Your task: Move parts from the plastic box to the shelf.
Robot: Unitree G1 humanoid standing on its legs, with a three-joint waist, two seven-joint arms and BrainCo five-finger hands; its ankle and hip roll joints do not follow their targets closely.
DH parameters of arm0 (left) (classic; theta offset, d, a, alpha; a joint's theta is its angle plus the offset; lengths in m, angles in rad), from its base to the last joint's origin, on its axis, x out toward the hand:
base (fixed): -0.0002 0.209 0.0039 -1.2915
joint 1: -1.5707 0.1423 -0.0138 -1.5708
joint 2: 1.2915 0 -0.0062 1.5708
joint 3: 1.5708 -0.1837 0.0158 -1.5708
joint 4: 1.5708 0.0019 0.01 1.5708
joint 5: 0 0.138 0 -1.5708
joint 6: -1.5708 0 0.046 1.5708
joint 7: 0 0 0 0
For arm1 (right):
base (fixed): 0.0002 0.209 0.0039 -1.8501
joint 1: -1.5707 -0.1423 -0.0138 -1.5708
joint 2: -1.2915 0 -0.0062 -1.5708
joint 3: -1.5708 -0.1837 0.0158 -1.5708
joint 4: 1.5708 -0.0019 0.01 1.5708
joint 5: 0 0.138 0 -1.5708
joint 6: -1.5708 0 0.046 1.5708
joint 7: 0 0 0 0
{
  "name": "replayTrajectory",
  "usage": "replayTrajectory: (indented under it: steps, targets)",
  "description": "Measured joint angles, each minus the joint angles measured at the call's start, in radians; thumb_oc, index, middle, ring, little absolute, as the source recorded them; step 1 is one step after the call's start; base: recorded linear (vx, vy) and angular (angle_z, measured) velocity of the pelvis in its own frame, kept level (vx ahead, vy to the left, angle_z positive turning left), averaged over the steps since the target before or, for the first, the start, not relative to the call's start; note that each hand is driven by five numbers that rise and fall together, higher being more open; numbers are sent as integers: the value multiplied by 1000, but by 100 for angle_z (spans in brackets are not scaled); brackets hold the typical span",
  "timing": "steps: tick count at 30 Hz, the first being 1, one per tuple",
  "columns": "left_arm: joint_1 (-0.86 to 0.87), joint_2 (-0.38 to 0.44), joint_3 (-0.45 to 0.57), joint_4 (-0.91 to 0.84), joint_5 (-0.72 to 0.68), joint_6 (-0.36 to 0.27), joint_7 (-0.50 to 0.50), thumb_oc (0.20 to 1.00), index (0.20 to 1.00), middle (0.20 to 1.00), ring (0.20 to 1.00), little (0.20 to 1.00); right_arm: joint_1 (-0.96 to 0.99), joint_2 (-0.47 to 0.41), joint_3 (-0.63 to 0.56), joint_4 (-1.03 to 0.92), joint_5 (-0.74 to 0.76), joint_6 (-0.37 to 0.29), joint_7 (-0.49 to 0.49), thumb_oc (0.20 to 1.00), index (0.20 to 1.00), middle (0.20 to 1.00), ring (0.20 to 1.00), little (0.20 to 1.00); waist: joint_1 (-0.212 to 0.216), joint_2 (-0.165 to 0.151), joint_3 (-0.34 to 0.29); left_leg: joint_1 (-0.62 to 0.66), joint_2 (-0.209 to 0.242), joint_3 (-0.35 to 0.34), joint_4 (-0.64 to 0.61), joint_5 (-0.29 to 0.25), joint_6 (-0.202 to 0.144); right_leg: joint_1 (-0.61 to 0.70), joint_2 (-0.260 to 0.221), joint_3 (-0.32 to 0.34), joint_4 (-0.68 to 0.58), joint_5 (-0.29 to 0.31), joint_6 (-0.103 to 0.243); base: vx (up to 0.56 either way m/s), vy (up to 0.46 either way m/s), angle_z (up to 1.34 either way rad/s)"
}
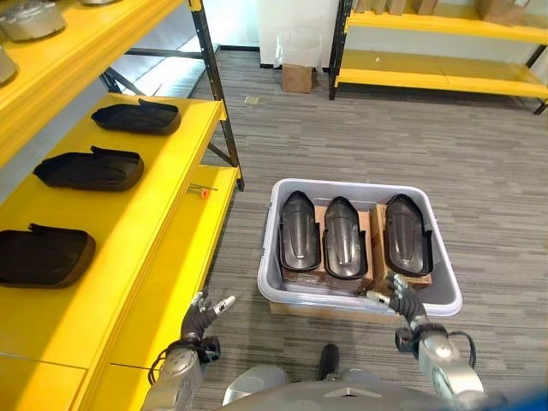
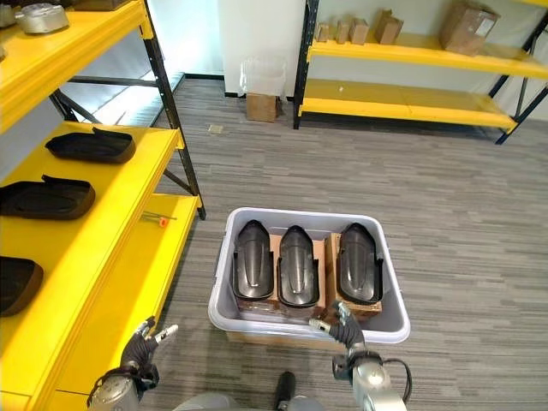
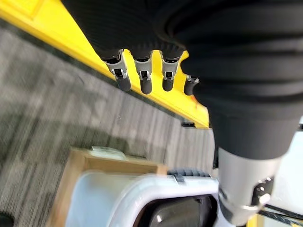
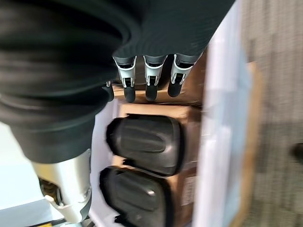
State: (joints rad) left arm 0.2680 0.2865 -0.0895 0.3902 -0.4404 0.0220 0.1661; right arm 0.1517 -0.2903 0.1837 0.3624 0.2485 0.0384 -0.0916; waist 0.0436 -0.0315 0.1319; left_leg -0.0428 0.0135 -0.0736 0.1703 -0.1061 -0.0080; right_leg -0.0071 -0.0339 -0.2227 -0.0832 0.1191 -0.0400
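From the left eye view we've got a grey plastic box [image 1: 276,229] sitting on a cardboard box just beside the yellow shelf [image 1: 145,201], with three glossy black molded parts [image 1: 345,237] lined up side by side inside it on cardboard boxes. Three more black parts [image 1: 91,169] already lie along the shelf's middle level. Our left hand [image 1: 204,314] hangs low by the shelf's lower edge, fingers loosely spread and holding nothing, while our right hand [image 1: 401,301] sits over the box's near rim, fingers relaxed and empty too. A small orange-tipped tool [image 1: 203,192] lies on the lower shelf board. In the left wrist view, the fingers [image 3: 142,75] hang straight in front of the yellow shelf edge. In the right wrist view, the fingers [image 4: 150,78] point loosely down over the parts in the box, not touching them.
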Motion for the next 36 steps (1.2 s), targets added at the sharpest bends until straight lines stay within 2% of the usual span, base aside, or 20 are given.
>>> replayTrajectory:
  steps: [1, 2, 4, 7, 12, 17, 24, 25, 27, 29, 30, 31, 34, 35, 36]
  targets:
    - [1, 4, -7, -9, 0, 5, 0, 1000, 1000, 1000, 1000, 1000, 16, 6, 0, -4, 0, 1, 1, 1000, 1000, 1000, 1000, 1000, -16, -10, -4, 30, -4, -2, -40, 12, -6, 28, -10, -4, -8, -1, 27, -16, -156, -1]
    - [-10, 12, -8, -6, 0, 6, -4, 1000, 1000, 1000, 1000, 1000, 44, 10, 8, 5, 0, 2, 1, 1000, 1000, 1000, 1000, 1000, -35, -23, -12, 40, -10, -2, -51, 15, -2, 37, -18, 12, -10, -23, 40, -28, -202, 1]
    - [-24, 12, -10, -10, 0, 7, -7, 1000, 1000, 1000, 1000, 1000, 54, 6, 7, 7, 0, 4, 0, 1000, 1000, 1000, 1000, 1000, -50, -30, -9, 66, -8, 5, -88, 26, 4, 47, -19, 17, -14, -33, 51, -31, -140, -8]
    - [-37, 11, -11, -15, 0, 7, -7, 1000, 1000, 1000, 1000, 1000, 55, 4, 6, 7, 1, 4, -1, 1000, 1000, 1000, 1000, 1000, -52, -23, -12, 103, -2, 5, -152, 54, -2, 53, -13, 16, -15, -37, 49, -47, -112, 0]
    - [-15, -4, -11, -14, 0, 7, -7, 1000, 1000, 1000, 1000, 1000, 47, -8, 4, 5, 1, 4, -2, 1000, 1000, 1000, 1000, 1000, -46, 23, 9, 108, 7, -29, -149, 60, -14, 74, -2, -11, -15, -42, 41, -40, -84, 19]
    - [-14, -5, -13, -14, 0, 7, -7, 1000, 1000, 1000, 1000, 1000, 44, -16, 3, 5, 1, 3, -3, 1000, 1000, 1000, 1000, 1000, -37, 26, 14, 110, 9, -50, -150, 61, -30, 85, 1, -32, -15, -48, 35, -9, -38, 12]
    - [-16, -4, -19, -14, -1, 8, -7, 1000, 1000, 1000, 1000, 1000, 44, -31, 7, 5, 0, 3, -1, 1000, 1000, 1000, 1000, 1000, -36, 14, 19, 110, 17, -54, -160, 67, -29, 83, 6, -35, -15, -49, 33, -39, -61, 2]
    - [-13, -4, -18, -14, -1, 8, -7, 1000, 1000, 1000, 1000, 1000, 43, -32, 9, 5, 0, 2, -2, 1000, 1000, 1000, 1000, 1000, -34, 12, 23, 95, 19, -56, -128, 70, -34, 82, 17, -36, -14, -51, 27, -131, -71, 11]
    - [-38, -7, -17, -17, -1, 7, -6, 1000, 1000, 1000, 1000, 1000, 43, -37, 13, -3, 0, 1, -1, 1000, 1000, 1000, 1000, 1000, -27, 9, 41, 19, 19, -73, 7, 15, -48, 72, 25, -42, -14, -50, 18, -104, -46, 19]
    - [-53, -10, -20, -12, -1, 7, -6, 1000, 1000, 1000, 1000, 1000, 38, -39, 12, -3, 0, -1, -1, 1000, 1000, 1000, 1000, 1000, -23, 12, 66, -40, 14, -75, 116, 5, -60, 70, 31, -49, -15, -52, 12, 10, -31, 31]
    - [-80, -20, -24, -3, -1, 7, -7, 1000, 1000, 1000, 1000, 1000, 36, -39, 5, -14, 0, 0, -2, 1000, 1000, 1000, 1000, 1000, -26, 11, 95, -130, 15, 27, 238, 1, -78, 71, 14, -70, -15, -49, -7, 79, -3, 28]
    - [-76, -25, -25, 4, -1, 10, -7, 1000, 1000, 1000, 1000, 1000, 40, -40, 7, -23, 0, 0, -2, 1000, 1000, 1000, 1000, 1000, -25, 13, 92, -116, 2, 58, 192, 2, -74, 66, 7, -72, -15, -50, -7, 75, 19, 16]
    - [-65, -33, -25, 4, 0, 10, -7, 1000, 1000, 1000, 1000, 1000, 40, -42, 7, -32, -2, 0, 0, 1000, 1000, 1000, 1000, 1000, -27, 29, 85, -59, -41, 56, 59, -4, -63, 53, -3, -59, -5, -49, -4, 98, 56, -19]
    - [-62, -34, -19, 4, 0, 10, -7, 1000, 1000, 1000, 1000, 1000, 39, -40, 9, -29, -11, 0, 0, 1000, 1000, 1000, 1000, 1000, -23, 40, 79, -25, -64, 6, -7, 19, -23, 47, -6, -32, -4, -40, 8, 109, 52, -47]
    - [-56, -35, -14, 2, 0, 10, -7, 1000, 1000, 1000, 1000, 1000, 36, -39, 17, -31, -26, -1, 5, 1000, 1000, 1000, 1000, 1000, -19, 33, 75, 6, -86, -15, -70, 32, -9, 45, -13, -6, -16, -45, 25, 266, 115, -50]
